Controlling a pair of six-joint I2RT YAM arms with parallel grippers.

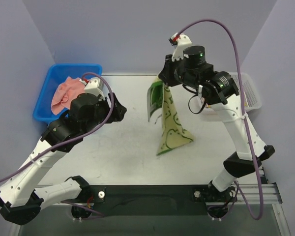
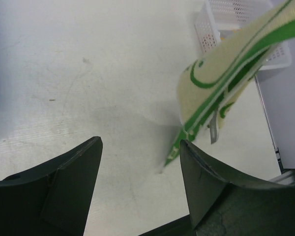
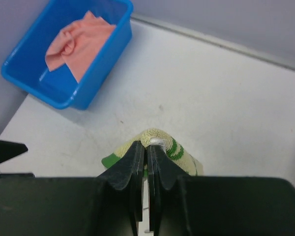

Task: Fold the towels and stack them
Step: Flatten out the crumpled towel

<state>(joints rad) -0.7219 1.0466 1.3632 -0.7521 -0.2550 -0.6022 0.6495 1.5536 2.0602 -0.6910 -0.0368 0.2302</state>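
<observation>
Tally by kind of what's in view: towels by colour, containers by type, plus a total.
Pale green towel with dark-green duck outlines: 1
Plain salmon-pink towel: 1
Partly hidden yellow towel: 1
Blue plastic bin: 1
White perforated plastic basket: 1
Total: 5

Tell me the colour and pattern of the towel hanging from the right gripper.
The towel is pale green with dark-green outlines; the top external view shows it best.
</observation>
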